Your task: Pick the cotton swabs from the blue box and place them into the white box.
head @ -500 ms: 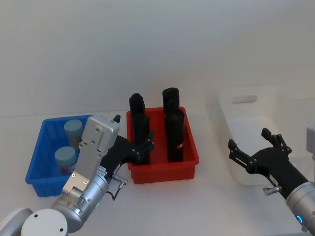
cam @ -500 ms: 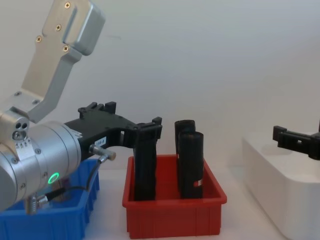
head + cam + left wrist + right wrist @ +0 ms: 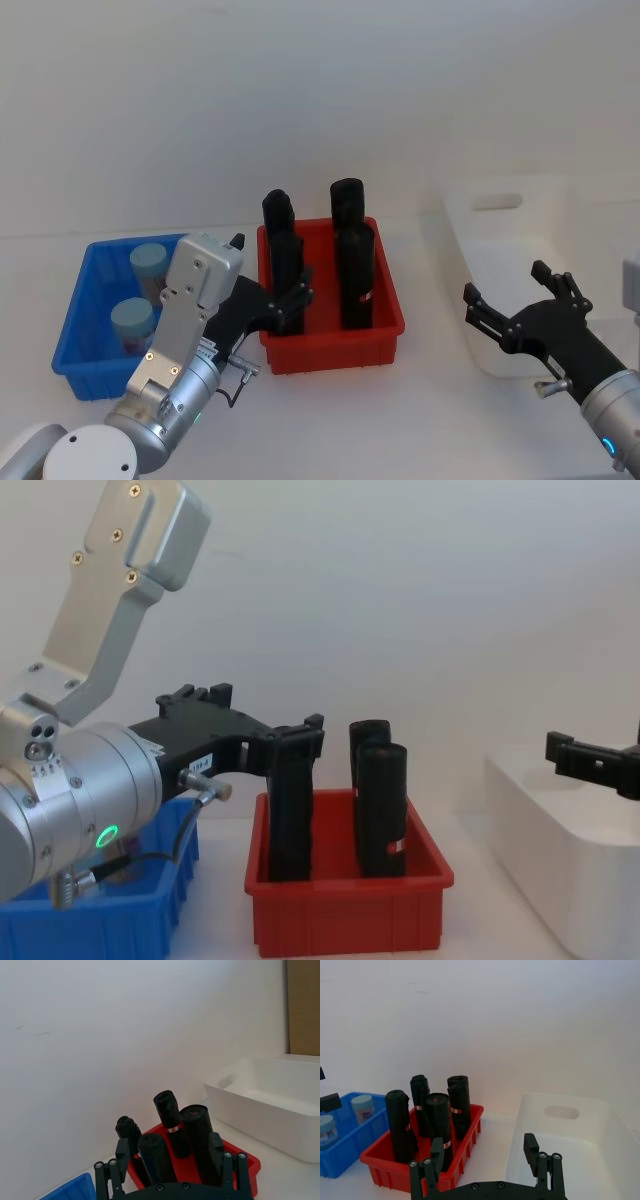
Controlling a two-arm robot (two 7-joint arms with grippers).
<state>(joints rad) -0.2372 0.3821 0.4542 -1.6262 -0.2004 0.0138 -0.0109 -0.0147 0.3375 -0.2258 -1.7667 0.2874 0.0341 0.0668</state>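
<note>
Holding: nothing moved this half-second. Smooth white plastic box [image 3: 505, 203] right of the red plastic bin [image 3: 330, 352]; ribbed blue plastic box [image 3: 72, 335] left of it. My left claw [image 3: 268, 268] at the bin's left wall, right claw [image 3: 505, 282] well right of it, both spread wide, empty. Clear pale-lidded cotton swab jars [image 3: 131, 322] unpicked in blue box.

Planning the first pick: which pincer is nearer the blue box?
Left. The left pincer hovers beside the blue box, toward the red bin; the right pincer is by the white box.
</note>
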